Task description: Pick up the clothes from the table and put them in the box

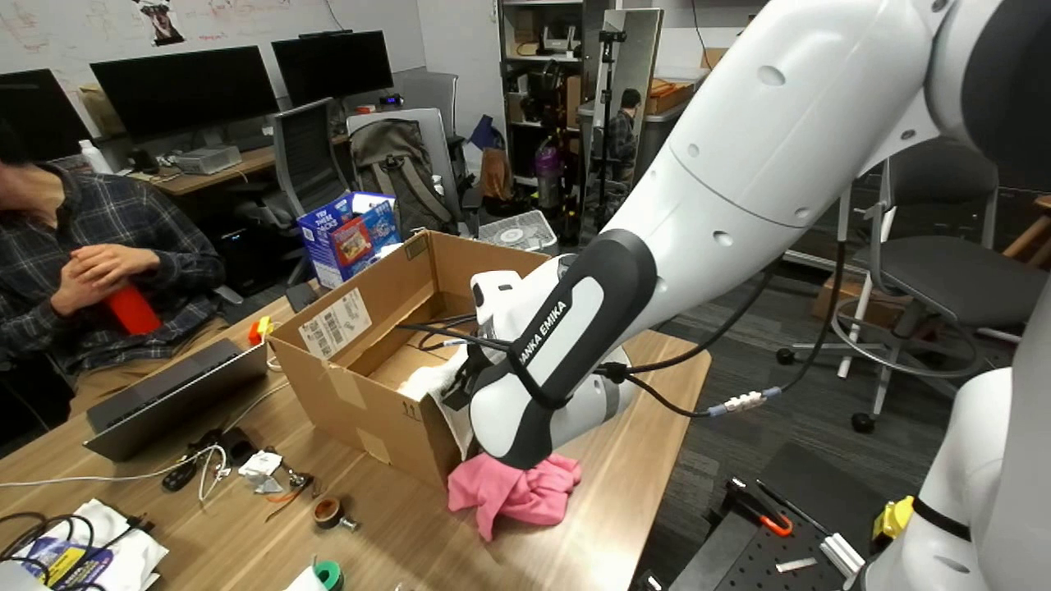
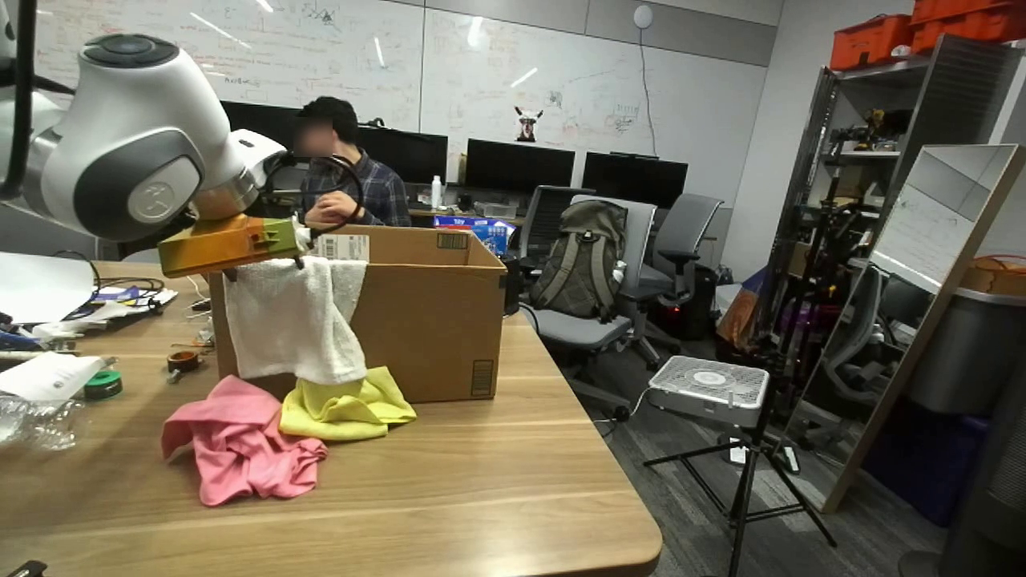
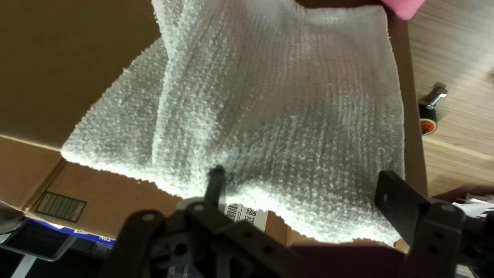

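A white cloth (image 2: 296,328) drapes over the rim of the brown cardboard box (image 2: 425,328), partly hanging down its outer wall. In an exterior view, a piece of this white cloth (image 1: 429,382) shows inside the rim. Crumpled on the table (image 2: 497,489) in front of the box lie a pink cloth (image 2: 240,449) and a yellow cloth (image 2: 353,410). My gripper (image 3: 303,191) is open above the white cloth at the box edge, its fingers (image 3: 397,204) wide apart. Whether they touch the fabric, I cannot tell. The arm hides much of the gripper in an exterior view.
A laptop (image 1: 176,394), a roll of tape (image 1: 328,513), cables and plastic packets lie on the table beside the box. Black cables (image 1: 447,332) cross the box opening from the arm. A seated person (image 1: 90,271) is beyond the laptop.
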`<state>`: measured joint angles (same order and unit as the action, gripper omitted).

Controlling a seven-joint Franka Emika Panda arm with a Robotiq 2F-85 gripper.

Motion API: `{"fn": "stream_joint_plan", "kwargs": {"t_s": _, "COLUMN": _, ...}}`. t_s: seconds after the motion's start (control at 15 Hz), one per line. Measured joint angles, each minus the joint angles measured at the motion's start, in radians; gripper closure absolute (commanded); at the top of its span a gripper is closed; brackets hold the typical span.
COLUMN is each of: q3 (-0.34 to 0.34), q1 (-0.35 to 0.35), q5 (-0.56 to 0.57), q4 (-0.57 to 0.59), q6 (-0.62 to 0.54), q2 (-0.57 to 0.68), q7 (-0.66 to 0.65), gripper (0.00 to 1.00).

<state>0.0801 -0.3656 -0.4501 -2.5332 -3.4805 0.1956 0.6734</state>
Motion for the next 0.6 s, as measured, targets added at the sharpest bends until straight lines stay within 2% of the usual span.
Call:
{"fn": "stream_joint_plan", "kwargs": {"t_s": 0.33, "q3": -0.009, "q1": 0.000, "q5": -0.001, "q4": -0.002, "q6": 0.000, "q2": 0.000, "q7": 0.000, "gripper": 0.00}}
{"fn": "stream_joint_plan", "kwargs": {"t_s": 0.4, "q3": -0.010, "q1": 0.000, "q5": -0.001, "q4": -0.002, "q6": 0.000, "q2": 0.000, "q7": 0.000, "gripper": 0.18}}
{"fn": "stream_joint_plan", "kwargs": {"t_s": 0.6, "q3": -0.013, "q1": -0.001, "q5": -0.004, "q4": -0.003, "q6": 0.000, "q2": 0.000, "q7": 0.000, "gripper": 0.42}}
